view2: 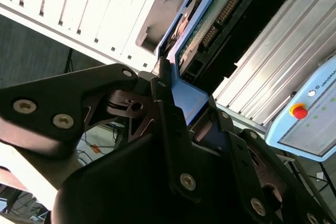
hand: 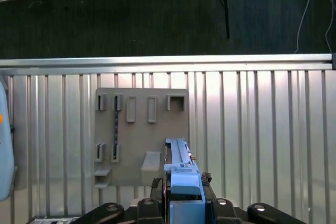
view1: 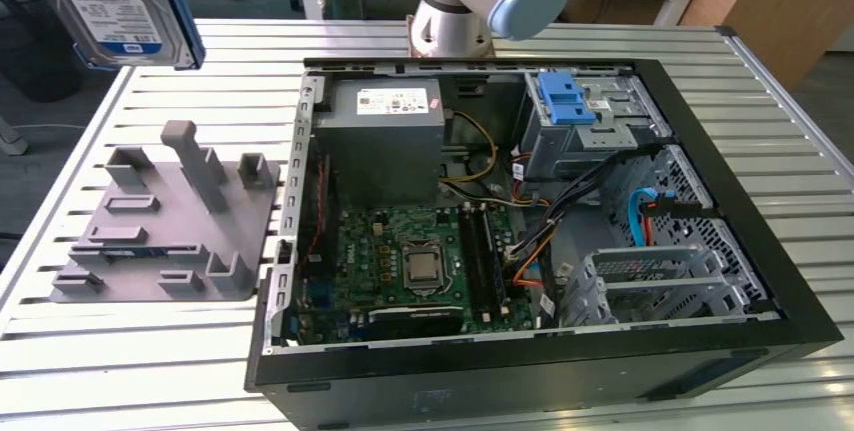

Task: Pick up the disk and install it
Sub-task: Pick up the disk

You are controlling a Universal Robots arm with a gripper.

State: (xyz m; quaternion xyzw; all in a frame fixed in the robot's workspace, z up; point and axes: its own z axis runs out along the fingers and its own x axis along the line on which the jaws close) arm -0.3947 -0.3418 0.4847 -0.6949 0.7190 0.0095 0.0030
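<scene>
Disk (view1: 114, 1) hangs in the air above the grey fixture (view1: 167, 221) in the exterior view, label side toward the camera. Its upper part and one side are cut off by the picture's edge. The fixture lies flat on the slatted table (view1: 160, 351), and the open computer case (view1: 747, 281) stands just beside it, on the exterior view's right. Beyond the case, on the side away from the camera, the arm (view1: 467, 1) rises and is cut off at the top. In the second wrist view the gripper (view2: 189, 103) sits close to the lens. Its black fingers (view2: 164, 109) are clamped on the disk's blue carrier from either side. The disk (view2: 210, 19) shows its green circuit board here, and its far end runs out of the picture. A corner of the fixture (view2: 157, 30) peeks out beside the disk, the rest hidden behind it. A teach pendant (view2: 310, 114) with a red button is partly cut off. In the first wrist view the disk (hand: 181, 163) is seen edge-on, so little more than the carrier's blue rim can be made out. It overlaps one edge of the fixture (hand: 142, 129) on the table (hand: 252, 129) beneath. The gripper (hand: 181, 182) grips its near end, partly cut off by the picture's bottom edge.
</scene>
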